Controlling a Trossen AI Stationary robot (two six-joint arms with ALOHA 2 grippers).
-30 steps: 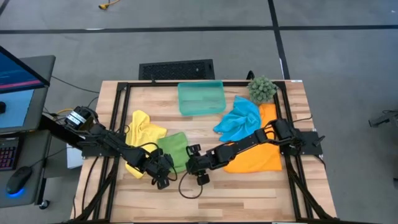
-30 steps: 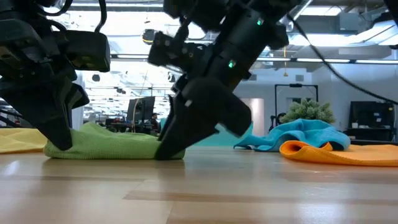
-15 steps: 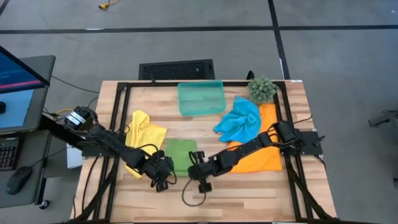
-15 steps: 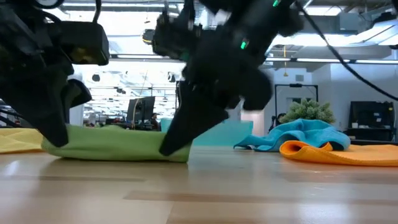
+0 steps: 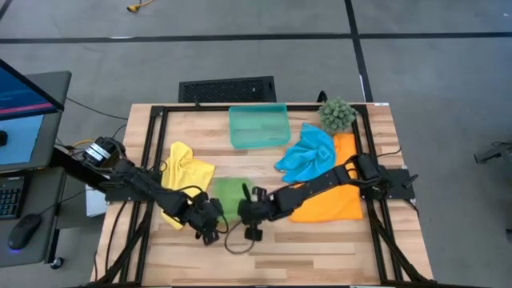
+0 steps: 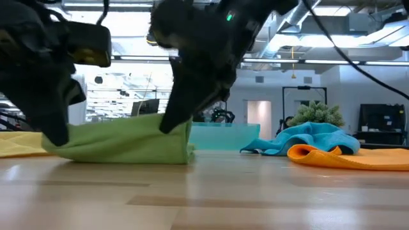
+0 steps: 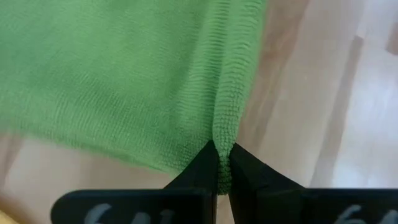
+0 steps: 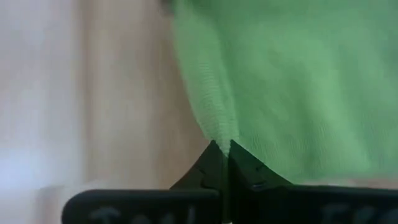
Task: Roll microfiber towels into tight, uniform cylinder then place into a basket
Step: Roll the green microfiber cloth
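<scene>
left arm: reaching in from table's left edge, forearm low | left gripper (image 5: 210, 226): near front centre, fingers (image 7: 205, 169) pinched together on cloth edge | right arm: stretched from right edge across toward centre | right gripper (image 5: 250, 214): just beside left gripper, fingers (image 8: 214, 163) clamped on cloth edge

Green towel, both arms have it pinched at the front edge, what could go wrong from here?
Both grips are thin: the left gripper and right gripper each pinch only the hem of the green towel, so an edge might slip free as it lifts. The cloth sags between them, which may give a loose, uneven roll. The yellow towel lies close and could get dragged along.
</scene>
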